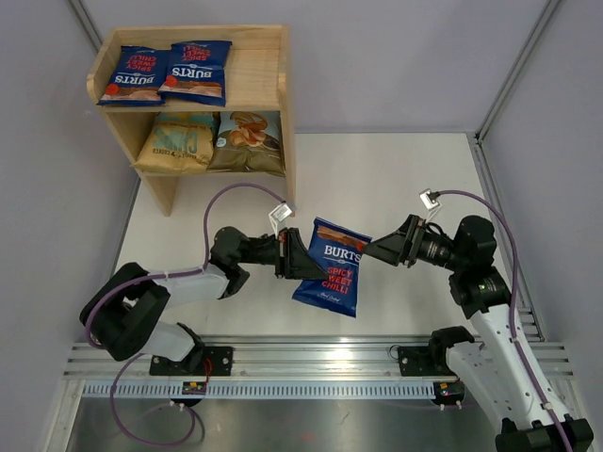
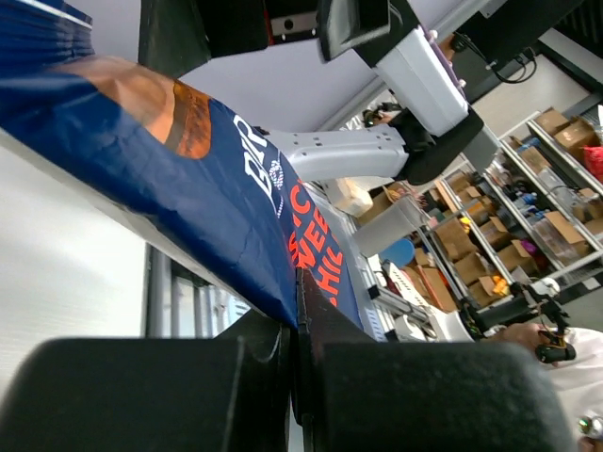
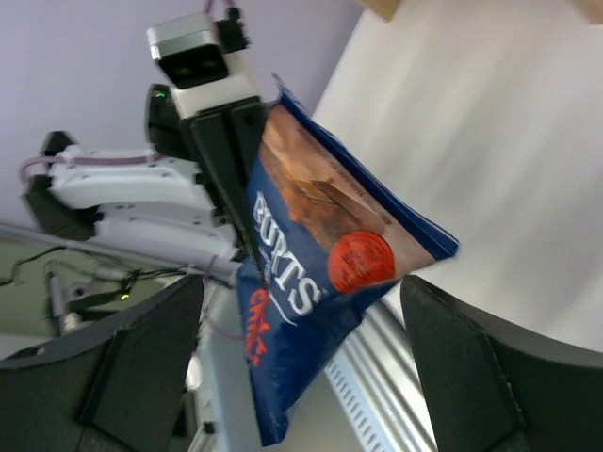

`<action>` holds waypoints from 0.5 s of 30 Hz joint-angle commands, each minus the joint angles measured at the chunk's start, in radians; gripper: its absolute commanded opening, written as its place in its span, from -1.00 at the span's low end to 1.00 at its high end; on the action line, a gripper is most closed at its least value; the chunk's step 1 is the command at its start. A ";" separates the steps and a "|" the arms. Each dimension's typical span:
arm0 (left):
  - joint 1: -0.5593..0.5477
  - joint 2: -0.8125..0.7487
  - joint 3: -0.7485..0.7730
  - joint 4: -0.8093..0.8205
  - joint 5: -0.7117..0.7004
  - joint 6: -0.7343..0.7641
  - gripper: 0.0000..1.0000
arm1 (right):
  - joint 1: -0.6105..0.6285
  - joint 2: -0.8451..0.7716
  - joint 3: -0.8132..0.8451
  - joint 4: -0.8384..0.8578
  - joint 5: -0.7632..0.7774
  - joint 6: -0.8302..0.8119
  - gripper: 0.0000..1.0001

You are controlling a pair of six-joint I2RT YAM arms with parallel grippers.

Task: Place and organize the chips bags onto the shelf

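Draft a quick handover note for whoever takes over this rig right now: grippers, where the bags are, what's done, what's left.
Left gripper: shut on the left edge of the small dark-blue Burts bag, held above the white table.
Right gripper: open at that bag's right edge, not gripping.
Pale wooden two-tier shelf: two more dark-blue Burts bags on the top tier; large yellow-tan bag and large brown-gold bag on the lower tier.
Done: four bags shelved.
Left: shelve the held bag, probably in the bare right part of the top tier.
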 commanded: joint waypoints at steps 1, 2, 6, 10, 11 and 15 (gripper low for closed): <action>-0.027 -0.020 0.004 0.358 0.058 -0.038 -1.00 | 0.001 0.020 -0.034 0.296 -0.194 0.207 0.86; -0.033 -0.017 0.007 0.355 0.061 -0.029 -1.00 | 0.003 0.030 -0.078 0.455 -0.214 0.330 0.86; -0.061 -0.017 0.036 0.375 0.067 -0.026 -1.00 | 0.001 0.023 -0.033 0.251 -0.198 0.196 0.86; -0.062 -0.023 0.057 0.385 0.069 -0.032 -1.00 | 0.003 -0.003 0.041 -0.060 -0.035 0.025 0.86; -0.064 -0.030 0.060 0.382 0.070 -0.027 -1.00 | 0.003 -0.024 0.054 -0.135 0.006 0.001 0.87; -0.064 -0.045 0.082 0.378 0.075 -0.032 -1.00 | 0.003 -0.081 0.064 -0.235 0.174 -0.024 0.89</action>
